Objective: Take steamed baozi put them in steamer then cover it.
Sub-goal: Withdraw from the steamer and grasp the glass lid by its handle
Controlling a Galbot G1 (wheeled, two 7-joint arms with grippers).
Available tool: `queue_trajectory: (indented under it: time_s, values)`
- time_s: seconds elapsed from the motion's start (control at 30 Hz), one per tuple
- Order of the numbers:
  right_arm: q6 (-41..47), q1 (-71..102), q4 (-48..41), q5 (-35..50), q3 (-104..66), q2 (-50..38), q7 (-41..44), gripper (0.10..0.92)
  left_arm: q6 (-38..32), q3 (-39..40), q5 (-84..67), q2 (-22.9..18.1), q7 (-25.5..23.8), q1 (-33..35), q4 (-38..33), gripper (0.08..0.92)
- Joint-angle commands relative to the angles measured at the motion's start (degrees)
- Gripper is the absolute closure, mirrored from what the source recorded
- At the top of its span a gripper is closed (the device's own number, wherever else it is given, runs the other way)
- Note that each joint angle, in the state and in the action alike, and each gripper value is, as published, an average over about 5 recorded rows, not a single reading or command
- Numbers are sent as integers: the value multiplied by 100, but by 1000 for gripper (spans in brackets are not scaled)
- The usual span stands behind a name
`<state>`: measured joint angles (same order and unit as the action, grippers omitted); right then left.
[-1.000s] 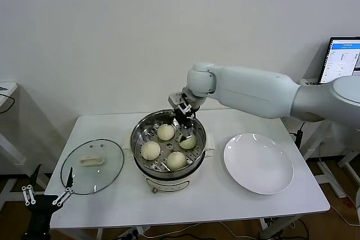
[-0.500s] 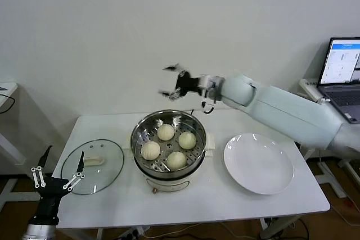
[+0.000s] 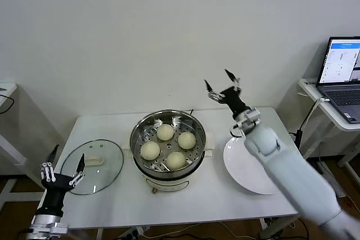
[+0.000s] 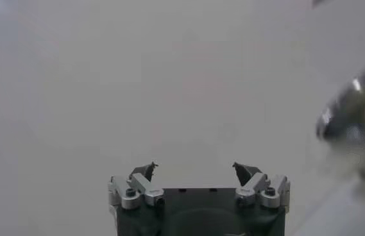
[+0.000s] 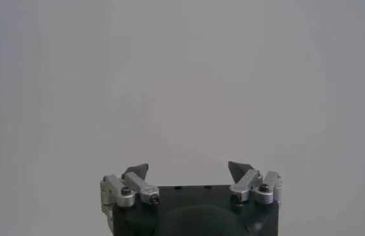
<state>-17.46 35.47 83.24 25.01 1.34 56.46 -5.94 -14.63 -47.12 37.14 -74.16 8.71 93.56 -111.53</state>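
The right gripper (image 3: 223,84) has swung away from above the steamer (image 3: 167,144) and now points upward over the table's (image 3: 202,195) back edge, behind the plate (image 3: 247,170), fingers spread wide and empty. The left gripper (image 3: 63,164) has risen beside the cover (image 3: 93,166), also spread and empty. Four baozi (image 3: 168,144) sit on the steamer's perforated tray, uncovered; the cover lies flat left of the steamer.

Even, bright indoor light, soft and diffuse, no hard shadows. Faint soft shadows under the steamer (image 3: 167,145) and plate (image 3: 254,168) on the table (image 3: 208,200). Mild glare on the steamer's steel rim and the cover (image 3: 93,166). Head view sharp. Both wrist views face a blank wall; the steamer at the left wrist view's edge (image 4: 355,128) is blurred.
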Motion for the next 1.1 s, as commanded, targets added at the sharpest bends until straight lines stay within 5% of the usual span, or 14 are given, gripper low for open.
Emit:
queue_trajectory:
  time_s: [0.03,0.4,1.1]
  values:
    - [-682,2914,261,-556,-2680,1196,-426,203,462,138,3230,88,801,-403,1726,177]
    - [-901,3210,41,-1183,-2865,1824,-352,203,295,283,4025,-198,1164,-757,2049,177]
    - [-687,3091,310,-1371,-2674,2009,-392,203,250,476,3920,-125,1212,-1695,2891,177]
